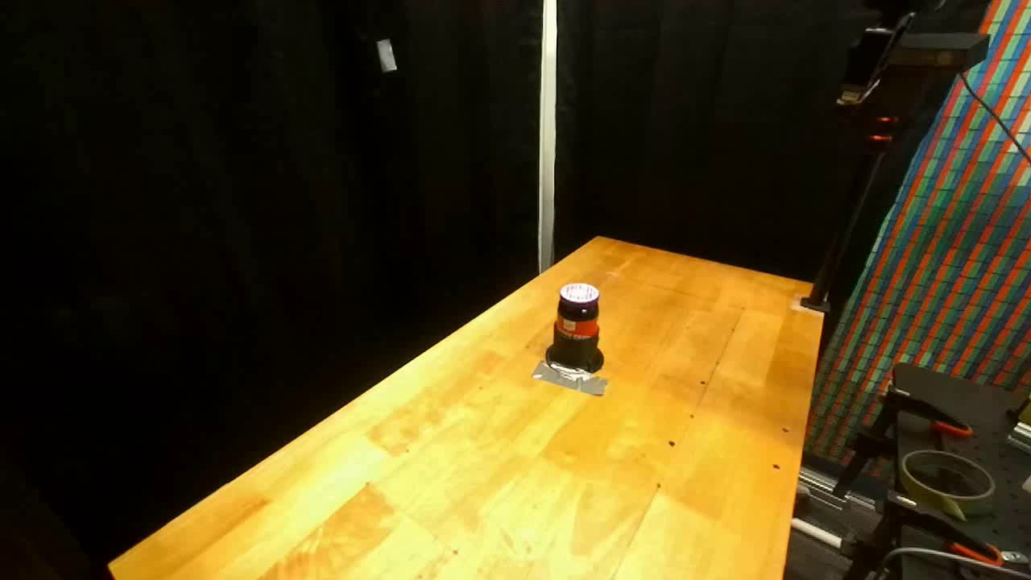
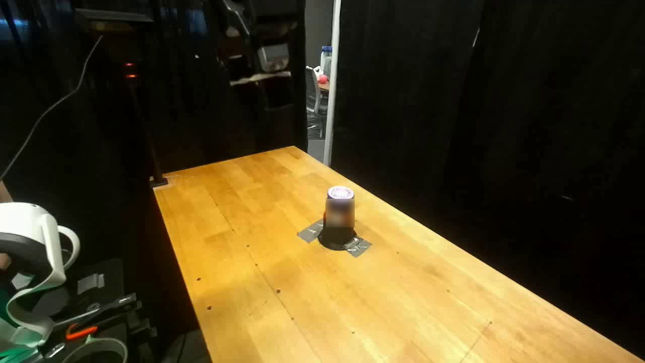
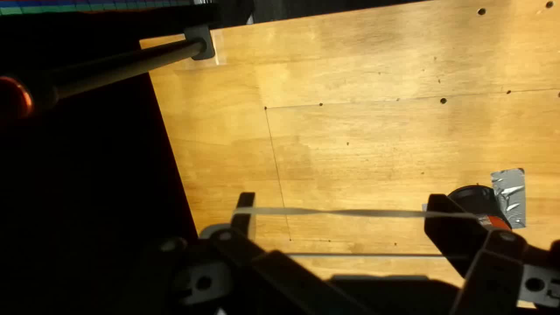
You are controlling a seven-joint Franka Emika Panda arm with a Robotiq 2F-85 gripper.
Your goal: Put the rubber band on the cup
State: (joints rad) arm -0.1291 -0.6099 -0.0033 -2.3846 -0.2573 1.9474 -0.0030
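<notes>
The cup (image 1: 577, 329) is a small dark cylinder with an orange-red stripe and a pale top. It stands upright on the table, its black base taped down. It also shows in an exterior view (image 2: 338, 237), its middle blurred. In the wrist view the cup (image 3: 473, 199) is at the lower right, partly hidden behind the right finger. My gripper (image 3: 341, 204) is wide open above the table. The pale rubber band (image 3: 380, 213) is stretched around the outside of both fingers, with two strands crossing the gap. The cup is not between the fingers.
Grey tape (image 2: 359, 246) holds the cup's base on the wooden table (image 1: 483, 483). A stand (image 3: 131, 65) with a red-lit part is fixed at a table corner. Dark machinery (image 2: 272, 55) shows at the top of an exterior view. A side cart (image 1: 958, 403) holds a tape roll (image 1: 946, 475).
</notes>
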